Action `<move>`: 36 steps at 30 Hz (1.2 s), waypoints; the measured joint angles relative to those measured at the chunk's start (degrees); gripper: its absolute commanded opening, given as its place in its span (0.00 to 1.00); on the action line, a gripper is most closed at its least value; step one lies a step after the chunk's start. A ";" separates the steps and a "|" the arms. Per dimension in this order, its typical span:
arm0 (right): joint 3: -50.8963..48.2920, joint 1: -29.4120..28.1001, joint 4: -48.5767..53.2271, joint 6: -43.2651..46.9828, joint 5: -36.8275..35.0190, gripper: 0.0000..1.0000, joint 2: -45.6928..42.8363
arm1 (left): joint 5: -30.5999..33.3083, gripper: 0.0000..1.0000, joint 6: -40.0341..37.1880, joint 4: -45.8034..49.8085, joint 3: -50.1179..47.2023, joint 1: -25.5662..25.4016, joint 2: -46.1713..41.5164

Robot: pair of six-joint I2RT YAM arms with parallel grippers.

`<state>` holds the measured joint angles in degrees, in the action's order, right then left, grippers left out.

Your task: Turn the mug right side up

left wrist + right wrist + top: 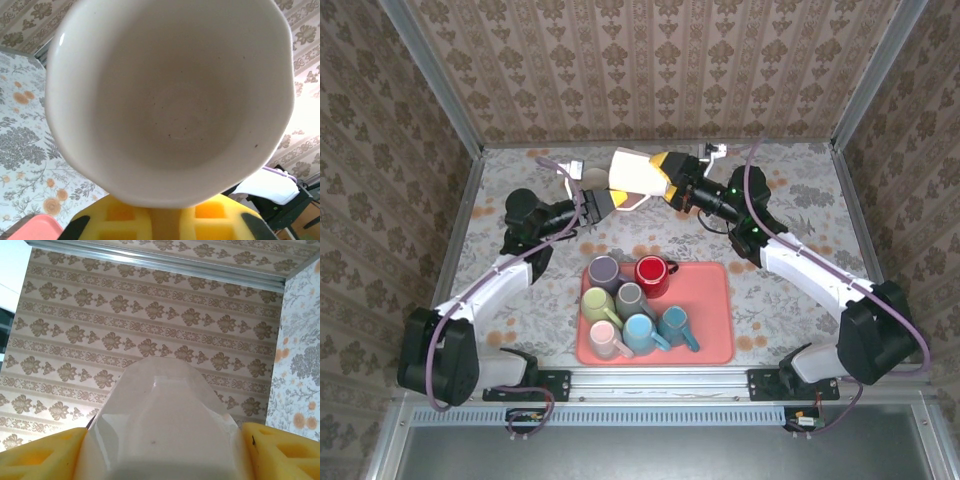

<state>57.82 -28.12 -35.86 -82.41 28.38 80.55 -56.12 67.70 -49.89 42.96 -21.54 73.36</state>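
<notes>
**White mug up in the air between both arms**

The white mug (635, 175) is hanging above the far middle of the table (790, 190), well beyond the pink tray (715, 300), and both arms are meeting at it. It is tipped over rather than upright.

From the right, the right gripper (658, 178) is clamping the mug's body. The right wrist view puts the mug (160, 425) squarely inside the right gripper (160, 450), with a yellow finger (40, 455) pressing against each flank and the jaws standing wide around it.

From the left, the left gripper (605, 203) is reaching in at the mug's lower edge. The left wrist camera is looking straight into the open mouth of the mug (170, 100), pale inside with a few dark specks, and the rim is sitting right over the left gripper (165, 215). Those yellow fingers are drawn tight together and appear to be pinching the handle, though the mug is hiding the exact contact.

Down on the tray, seven other mugs are sitting clustered toward its left side: purple (605, 270), red (652, 272), green (598, 302), grey (632, 298), pink (605, 340), light blue (640, 332) and teal (675, 325).
</notes>
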 measured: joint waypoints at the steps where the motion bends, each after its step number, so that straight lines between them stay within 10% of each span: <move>1: 0.00 0.02 -0.13 -0.07 0.00 0.34 0.24 | -0.11 0.00 1.22 -0.94 -0.15 0.13 0.46; 6: 0.00 0.11 0.00 0.17 -0.09 0.60 0.57 | -0.50 0.00 2.73 -2.84 -0.24 0.35 1.53; 22: 0.00 -1.07 3.61 4.13 -0.70 0.98 -0.81 | -0.26 0.00 -3.54 4.87 -0.44 -0.15 -1.86; 36: -1.22 -0.44 18.43 14.19 -5.46 1.00 -6.38 | 2.01 0.00 -13.03 18.34 0.35 -1.73 -3.06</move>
<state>56.60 -28.56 -17.43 -68.23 22.92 74.17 -54.11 54.68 -31.55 43.31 -23.27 70.30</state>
